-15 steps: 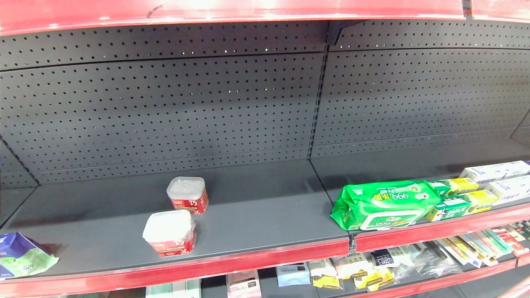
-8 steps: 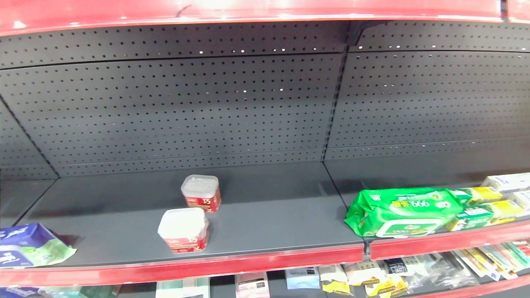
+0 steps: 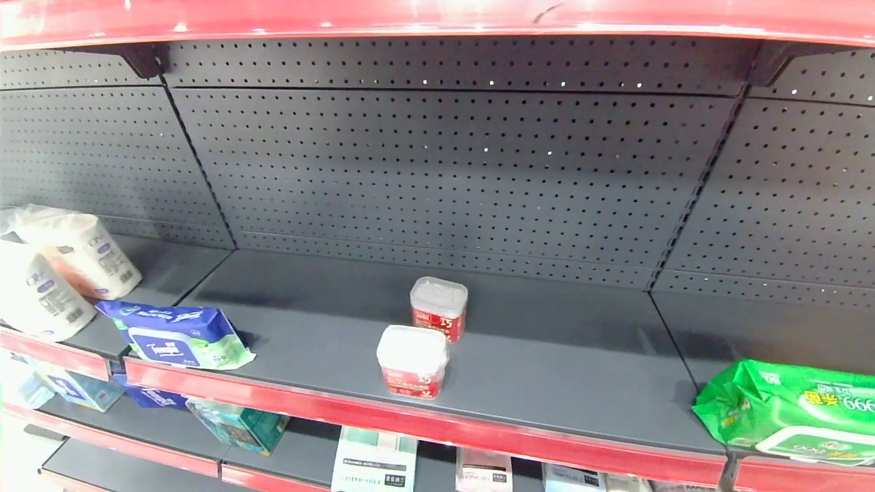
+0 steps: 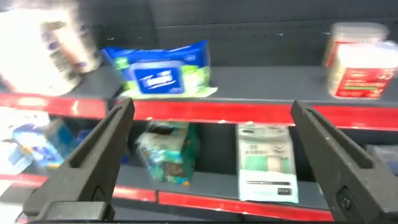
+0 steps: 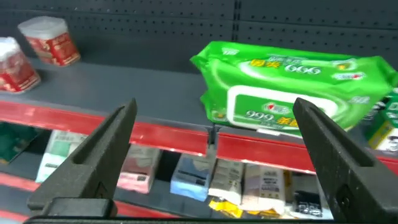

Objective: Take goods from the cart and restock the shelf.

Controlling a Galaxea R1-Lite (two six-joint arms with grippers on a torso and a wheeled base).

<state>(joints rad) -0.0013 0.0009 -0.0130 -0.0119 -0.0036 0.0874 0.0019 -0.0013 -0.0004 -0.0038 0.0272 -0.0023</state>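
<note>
Two small red-and-white tubs stand on the grey shelf: one at the front edge, one behind it. A blue wipes pack lies to the left, a green wipes pack to the right. My left gripper is open in front of the red shelf lip, with the blue pack and a tub beyond it. My right gripper is open before the green pack, holding nothing.
White wrapped rolls stand at the far left of the shelf. The lower shelf holds a teal box, a white-and-green packet and other small packets. A perforated back panel closes the shelf behind.
The whole head view has swung left: the tubs and green pack now sit further right in the picture, and the rolls and the whole of the blue pack have come into sight. The goods themselves have not moved.
</note>
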